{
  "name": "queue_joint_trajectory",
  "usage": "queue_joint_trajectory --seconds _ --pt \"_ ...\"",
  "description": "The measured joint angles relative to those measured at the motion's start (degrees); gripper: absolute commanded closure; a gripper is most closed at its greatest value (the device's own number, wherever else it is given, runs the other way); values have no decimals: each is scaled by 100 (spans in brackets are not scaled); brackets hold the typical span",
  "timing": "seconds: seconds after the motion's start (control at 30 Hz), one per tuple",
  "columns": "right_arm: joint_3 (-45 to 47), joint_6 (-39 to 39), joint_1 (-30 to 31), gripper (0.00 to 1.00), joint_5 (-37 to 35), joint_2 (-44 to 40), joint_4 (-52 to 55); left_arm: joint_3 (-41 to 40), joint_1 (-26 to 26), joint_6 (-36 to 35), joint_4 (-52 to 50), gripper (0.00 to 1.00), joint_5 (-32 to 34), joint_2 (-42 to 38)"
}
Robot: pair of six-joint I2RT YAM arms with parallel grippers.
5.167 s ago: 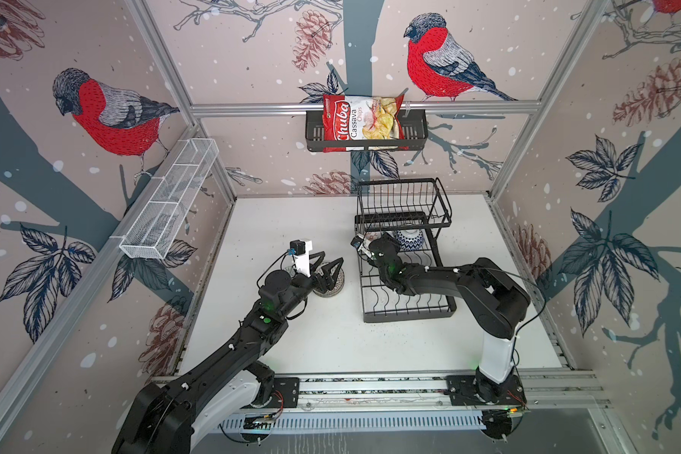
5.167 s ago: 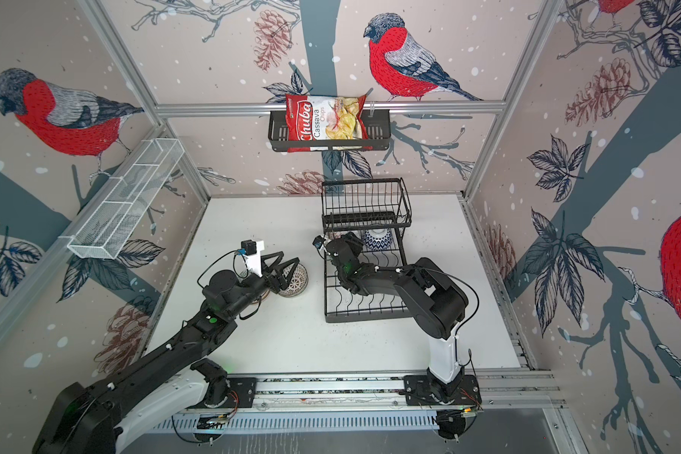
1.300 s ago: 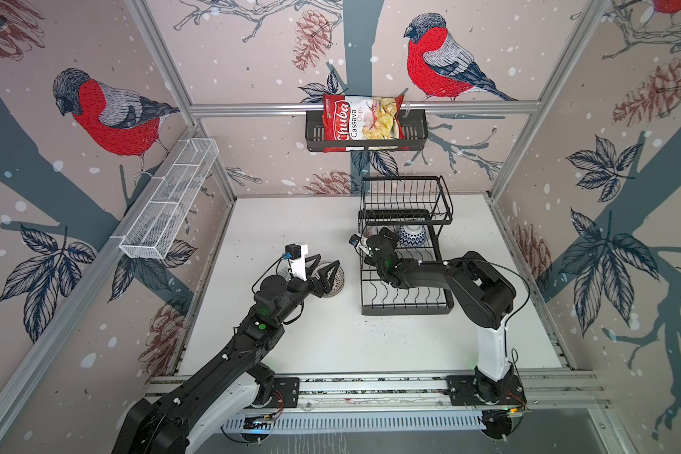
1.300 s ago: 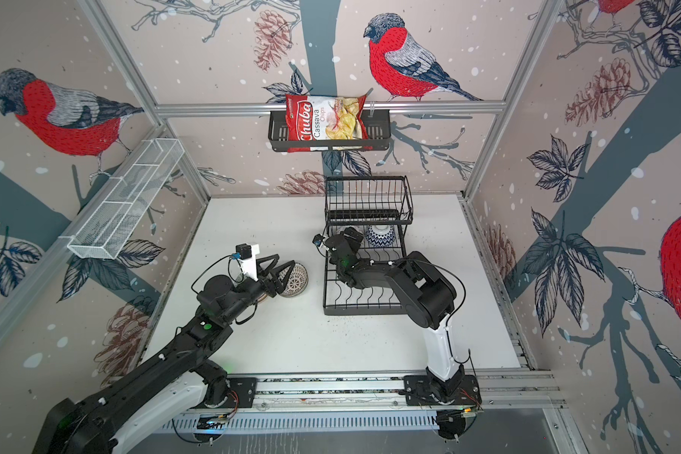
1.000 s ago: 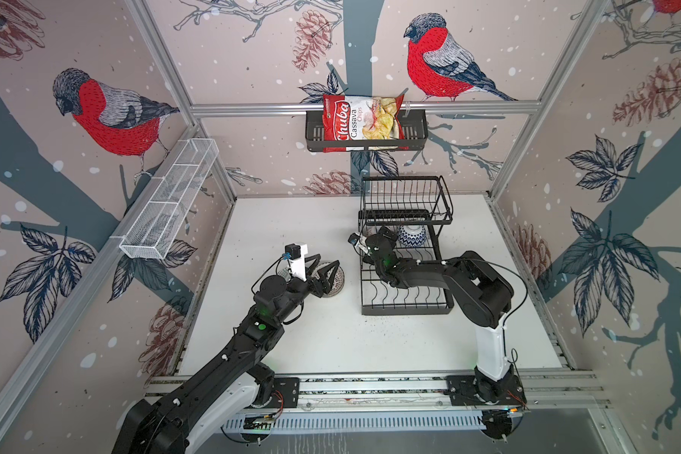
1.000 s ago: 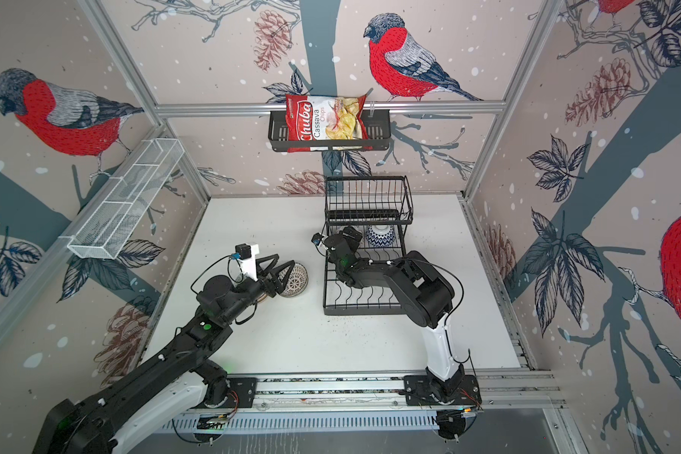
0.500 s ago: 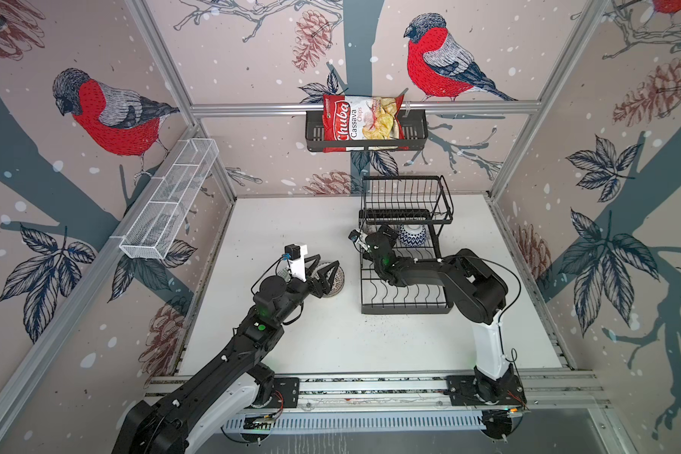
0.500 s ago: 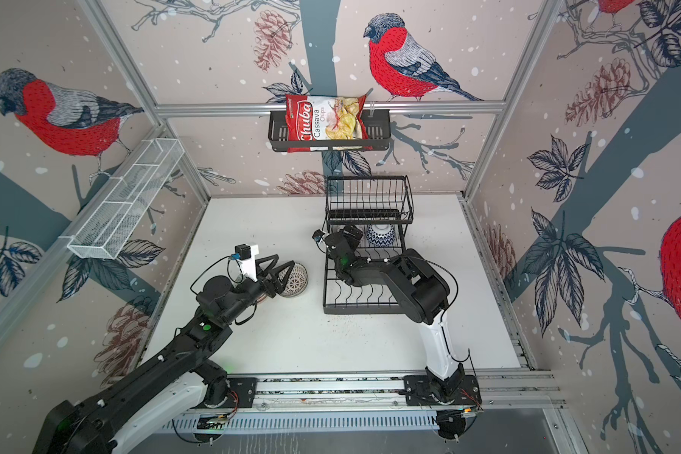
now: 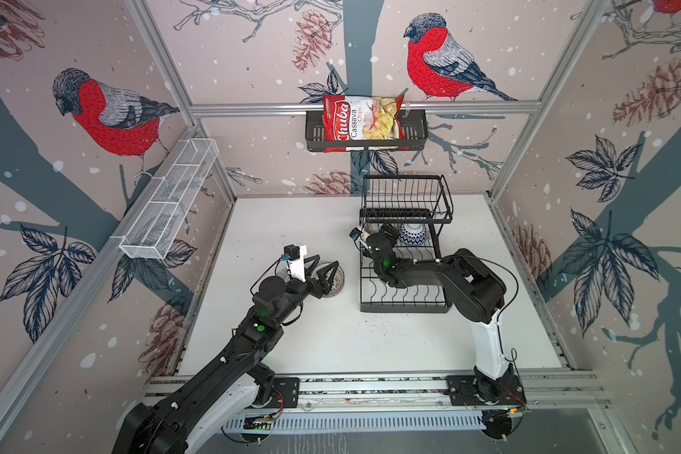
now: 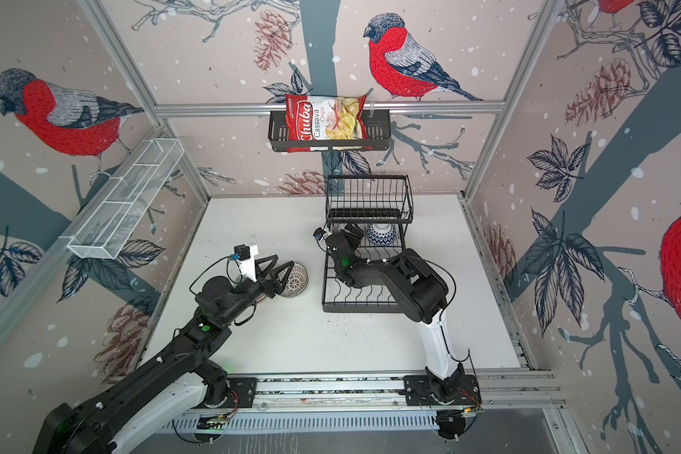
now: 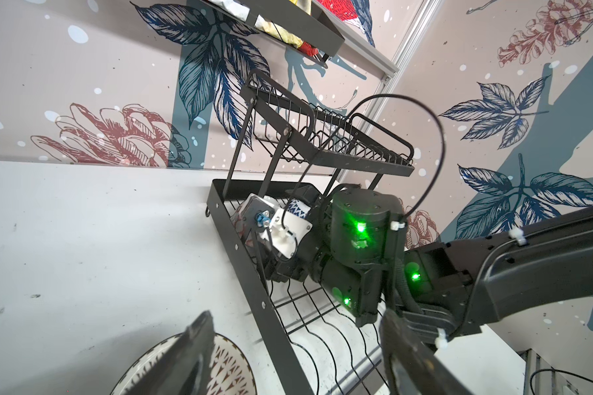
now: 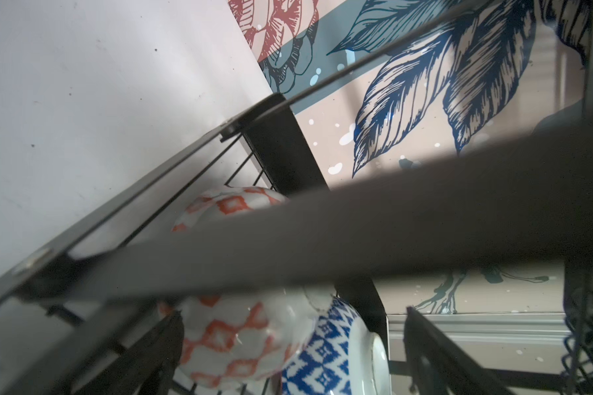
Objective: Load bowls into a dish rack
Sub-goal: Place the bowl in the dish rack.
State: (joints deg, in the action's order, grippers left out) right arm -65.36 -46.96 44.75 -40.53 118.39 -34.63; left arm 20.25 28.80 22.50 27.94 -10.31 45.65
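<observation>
The black wire dish rack (image 9: 405, 308) (image 10: 362, 307) stands at the right of the white table. Two bowls lie in its lower tier under the raised basket: an orange-patterned one (image 12: 230, 338) and a blue-patterned one (image 12: 326, 352) (image 9: 413, 236). My right gripper (image 12: 291, 313) (image 9: 386, 234) reaches in there, open, with both bowls between its fingers and a gap beside the blue one. A grey-patterned bowl (image 9: 335, 280) (image 11: 233, 372) sits on the table left of the rack. My left gripper (image 9: 323, 271) (image 11: 297, 313) hovers open over it, one finger above the bowl, holding nothing.
A black wall basket with a chips bag (image 9: 366, 133) hangs on the back wall. A long white mesh tray (image 9: 170, 204) is fixed to the left wall. The rack's raised basket (image 9: 405, 196) overhangs my right gripper. Dark crumbs dot the table in front of the rack.
Over the last seconds my right gripper has reached farther back under the raised basket. My left gripper has drawn back a little from the grey bowl and has held still for the last second.
</observation>
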Motion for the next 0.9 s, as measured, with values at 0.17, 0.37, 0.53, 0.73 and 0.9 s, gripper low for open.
queue_joint_trajectory --seconds 0.17,0.37,0.53,0.73,0.9 --pt "223 205 96 0 50 -400 -55 -2 0 0 -26 25 7 -2" --pt "503 356 249 0 68 -603 -81 -7 0 0 -33 25 46 -2" --pt "691 496 361 0 55 -726 -52 -7 0 0 -96 25 153 -4" --pt "850 831 509 0 -74 -1034 24 68 0 -4 -264 25 308 39" --pt "986 1432 680 0 -96 -1596 280 179 0 -26 -492 25 446 125"
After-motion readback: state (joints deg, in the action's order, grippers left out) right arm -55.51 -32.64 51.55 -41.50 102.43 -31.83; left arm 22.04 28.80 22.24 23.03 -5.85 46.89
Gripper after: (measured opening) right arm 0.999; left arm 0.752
